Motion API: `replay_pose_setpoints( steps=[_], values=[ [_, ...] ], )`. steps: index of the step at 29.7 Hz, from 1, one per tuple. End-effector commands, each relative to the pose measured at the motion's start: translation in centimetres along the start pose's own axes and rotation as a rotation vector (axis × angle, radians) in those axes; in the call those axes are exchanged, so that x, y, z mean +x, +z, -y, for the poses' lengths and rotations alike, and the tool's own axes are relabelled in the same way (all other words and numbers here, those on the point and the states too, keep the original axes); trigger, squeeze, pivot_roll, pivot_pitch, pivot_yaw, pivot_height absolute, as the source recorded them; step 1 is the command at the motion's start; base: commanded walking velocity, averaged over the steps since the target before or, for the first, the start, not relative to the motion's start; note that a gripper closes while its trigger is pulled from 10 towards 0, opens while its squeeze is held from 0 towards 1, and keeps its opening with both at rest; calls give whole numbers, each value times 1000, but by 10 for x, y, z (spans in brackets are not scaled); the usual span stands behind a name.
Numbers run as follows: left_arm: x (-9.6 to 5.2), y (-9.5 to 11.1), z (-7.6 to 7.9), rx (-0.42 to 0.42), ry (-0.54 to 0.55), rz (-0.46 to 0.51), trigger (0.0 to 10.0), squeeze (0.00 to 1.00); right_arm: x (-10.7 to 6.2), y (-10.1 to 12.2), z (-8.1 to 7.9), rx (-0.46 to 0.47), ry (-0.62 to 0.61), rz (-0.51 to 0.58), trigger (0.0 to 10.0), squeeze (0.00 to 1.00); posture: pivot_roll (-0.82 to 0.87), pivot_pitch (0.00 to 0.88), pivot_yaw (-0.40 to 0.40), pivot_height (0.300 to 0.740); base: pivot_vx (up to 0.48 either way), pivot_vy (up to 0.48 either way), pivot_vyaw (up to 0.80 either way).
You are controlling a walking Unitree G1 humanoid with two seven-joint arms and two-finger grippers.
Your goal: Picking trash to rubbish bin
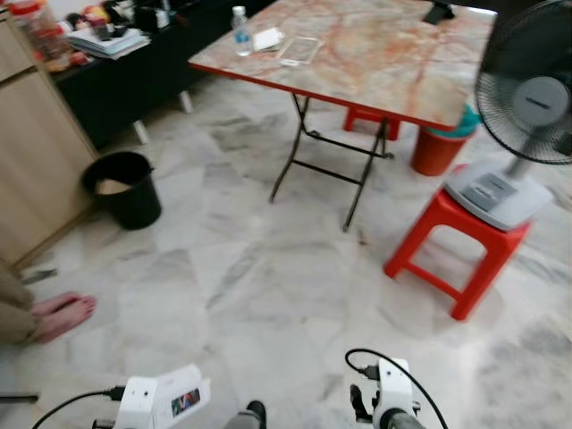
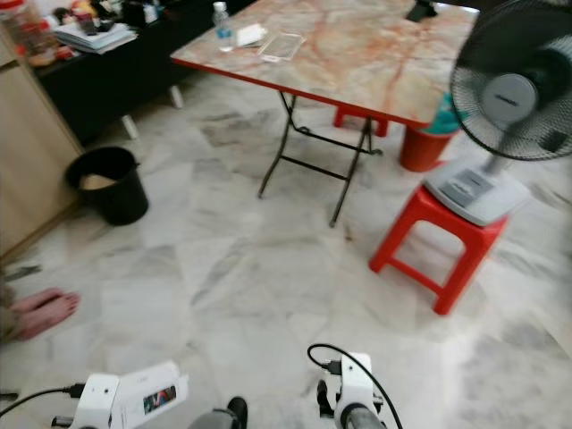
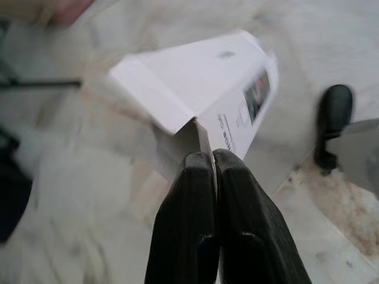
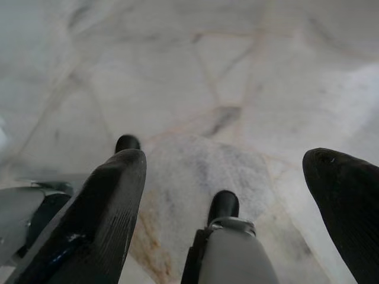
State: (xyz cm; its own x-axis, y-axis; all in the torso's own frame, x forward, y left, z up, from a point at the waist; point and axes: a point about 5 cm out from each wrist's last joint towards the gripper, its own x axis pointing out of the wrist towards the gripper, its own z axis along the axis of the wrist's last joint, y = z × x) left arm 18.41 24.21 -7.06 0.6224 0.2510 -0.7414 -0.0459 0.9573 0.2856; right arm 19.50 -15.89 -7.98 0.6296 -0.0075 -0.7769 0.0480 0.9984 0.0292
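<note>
Carton (image 3: 201,89) pinched in left tool (image 3: 213,163) (fingers together).

Glossy marble floor (image 1: 268,295), matt white cardboard box (image 3: 201,89), black plastic bin (image 1: 125,188).

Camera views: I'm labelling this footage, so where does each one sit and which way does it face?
Left and right eye views: head, facing forward and down at the folding table, black bin and red stool; both arms at the bottom edge.
Left wrist view: along the left gripper, shut on a white box.
Right wrist view: along the open right gripper, facing the floor.
Shared: eye views also show the box.
</note>
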Motion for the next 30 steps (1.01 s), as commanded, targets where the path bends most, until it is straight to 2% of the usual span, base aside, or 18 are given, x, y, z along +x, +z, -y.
replay_pose_setpoints(
  steps=[1, 20, 27, 28, 30],
  values=[
    [-2, -10, -3, -8, 13, -39, 10000, 0, -1, -7, 1, -6, 2, -23, 10000, 0, 113, 153, 34, 728, 0, 0, 794],
    [-4, -16, 0, -15, 7, -46, 10000, 0, -1, -6, 1, -23, 1, -17, 10000, 0, 117, 155, 28, 728, 0, 0, 797],
    [-4, -15, 1, -12, 5, -29, 10000, 0, -1, -5, 0, 11, 4, -8, 10000, 0, 115, 145, 24, 728, 0, 0, 125],
    [-4, -13, 2, 33, 1, -12, 10000, 0, -1, -4, 1, 19, 2, -5, 10000, 0, 114, 144, 23, 728, 0, 0, 0],
    [-4, -12, 4, 44, -10, -5, 10000, 0, -1, -4, 2, 21, 1, -4, 10000, 0, 114, 144, 21, 728, 0, 0, 0]
  ],
)
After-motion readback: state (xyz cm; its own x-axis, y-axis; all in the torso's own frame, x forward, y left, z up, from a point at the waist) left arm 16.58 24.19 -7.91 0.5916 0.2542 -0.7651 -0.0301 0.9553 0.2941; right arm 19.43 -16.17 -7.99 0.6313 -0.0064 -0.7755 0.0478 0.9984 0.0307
